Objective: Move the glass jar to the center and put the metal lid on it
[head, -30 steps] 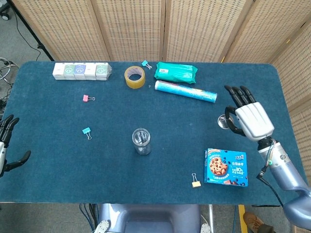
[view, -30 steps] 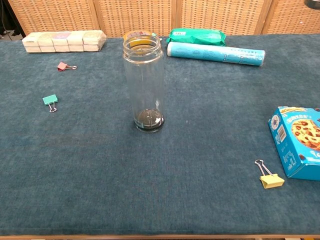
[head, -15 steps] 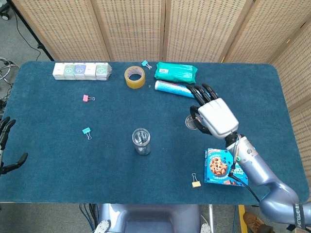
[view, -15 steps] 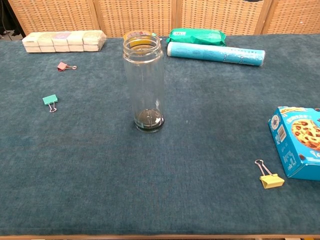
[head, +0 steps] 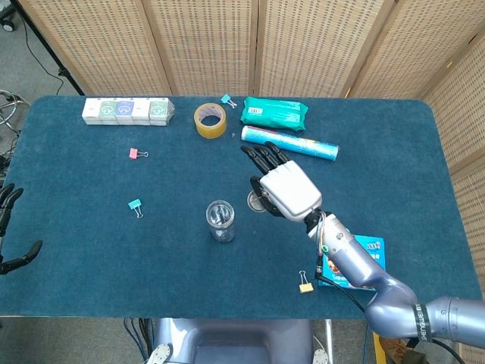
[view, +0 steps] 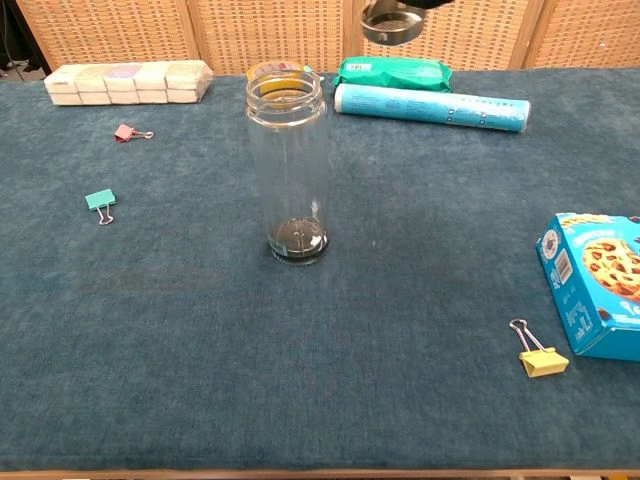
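The clear glass jar (head: 220, 220) stands upright and uncovered near the middle of the blue table; the chest view shows the jar (view: 288, 165) tall and empty. My right hand (head: 284, 186) hovers just right of the jar and above it. It grips the round metal lid (head: 258, 202) under its fingers. In the chest view the lid (view: 392, 28) hangs at the top edge, up and to the right of the jar's mouth. My left hand (head: 7, 227) sits at the table's left edge with its fingers apart and nothing in it.
A tape roll (head: 210, 120), a green packet (head: 274, 114) and a blue tube (head: 289, 142) lie at the back. A cookie box (head: 356, 262) and a yellow clip (head: 305, 287) are at the front right. Green (head: 135, 205) and pink (head: 134, 153) clips lie to the left.
My right hand has carried the lid leftward from the right side of the table to just beside the jar. The lid has come into the chest view. The jar has not moved.
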Robot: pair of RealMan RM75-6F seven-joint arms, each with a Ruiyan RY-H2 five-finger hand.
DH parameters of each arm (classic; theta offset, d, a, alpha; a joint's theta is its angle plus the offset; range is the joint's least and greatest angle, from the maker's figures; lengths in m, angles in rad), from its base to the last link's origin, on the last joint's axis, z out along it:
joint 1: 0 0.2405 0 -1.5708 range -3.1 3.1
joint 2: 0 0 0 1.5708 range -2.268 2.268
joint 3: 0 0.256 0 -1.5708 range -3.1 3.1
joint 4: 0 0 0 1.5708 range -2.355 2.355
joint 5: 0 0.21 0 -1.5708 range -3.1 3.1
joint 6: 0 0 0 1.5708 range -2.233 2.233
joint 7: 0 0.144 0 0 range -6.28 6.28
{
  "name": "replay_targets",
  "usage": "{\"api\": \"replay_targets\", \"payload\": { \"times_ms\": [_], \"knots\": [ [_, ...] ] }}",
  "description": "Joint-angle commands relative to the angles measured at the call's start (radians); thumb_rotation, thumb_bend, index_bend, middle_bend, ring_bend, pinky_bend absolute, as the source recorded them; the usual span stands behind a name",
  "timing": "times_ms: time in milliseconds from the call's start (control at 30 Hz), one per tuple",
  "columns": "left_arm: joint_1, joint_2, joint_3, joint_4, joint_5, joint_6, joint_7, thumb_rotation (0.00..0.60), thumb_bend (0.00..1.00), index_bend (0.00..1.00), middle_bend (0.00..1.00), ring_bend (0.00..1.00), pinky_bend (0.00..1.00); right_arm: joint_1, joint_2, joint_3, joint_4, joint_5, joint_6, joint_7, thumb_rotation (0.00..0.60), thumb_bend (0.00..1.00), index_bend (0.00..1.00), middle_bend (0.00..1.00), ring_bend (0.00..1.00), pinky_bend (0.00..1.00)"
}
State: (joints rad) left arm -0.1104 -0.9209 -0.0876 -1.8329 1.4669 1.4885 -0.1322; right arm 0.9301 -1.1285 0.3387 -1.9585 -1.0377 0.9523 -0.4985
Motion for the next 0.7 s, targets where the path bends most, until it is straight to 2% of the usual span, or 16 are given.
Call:
{"api": "replay_targets", "payload": {
  "times_ms": [33,433,700],
  "knots": [
    [-0.001,0.001,-0.001,0.002,-0.002,-0.002,-0.006,0.6,0.28,0.0,0.0,0.0,0.0,0.033,-0.024,0.009,0.002,0.025,-0.008,-0.018,0.6,0.52,0.62,0.0,0.0,0.0],
    [-0.001,0.003,0.0,0.002,-0.004,-0.008,-0.006,0.6,0.28,0.0,0.0,0.0,0.0,0.176,-0.145,0.035,0.067,0.124,-0.057,-0.024,0.6,0.52,0.62,0.0,0.0,0.0],
    [-0.002,0.004,0.001,0.004,-0.004,-0.012,-0.008,0.6,0.28,0.0,0.0,0.0,0.0,0.245,-0.201,0.019,0.117,0.174,-0.064,-0.042,0.6,0.52,0.62,0.0,0.0,0.0]
  ]
}}
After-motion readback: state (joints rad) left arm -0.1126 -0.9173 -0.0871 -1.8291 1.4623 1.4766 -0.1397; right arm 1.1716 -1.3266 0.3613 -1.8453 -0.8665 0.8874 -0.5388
